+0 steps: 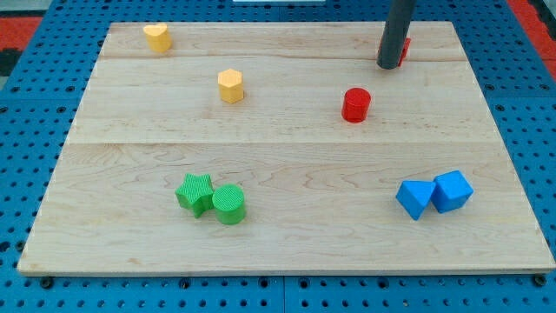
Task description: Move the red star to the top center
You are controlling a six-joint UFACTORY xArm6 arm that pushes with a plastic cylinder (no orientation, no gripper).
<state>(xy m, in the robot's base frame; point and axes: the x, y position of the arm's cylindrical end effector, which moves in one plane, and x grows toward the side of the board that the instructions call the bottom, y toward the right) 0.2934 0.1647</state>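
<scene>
The red star (pixel 405 49) is mostly hidden behind my rod near the view's top right; only a red sliver shows at the rod's right side. My tip (pixel 389 66) rests on the board, touching or just in front of the star. A red cylinder (pixel 355 104) stands below and left of the tip.
A yellow heart-like block (pixel 157 36) sits at the top left, a yellow hexagon (pixel 230 86) below it. A green star (pixel 195 192) touches a green cylinder (pixel 229 204) at the bottom left. Two blue blocks (pixel 415 198) (pixel 453 190) sit together at the bottom right. The wooden board (pixel 287 252) lies on blue pegboard.
</scene>
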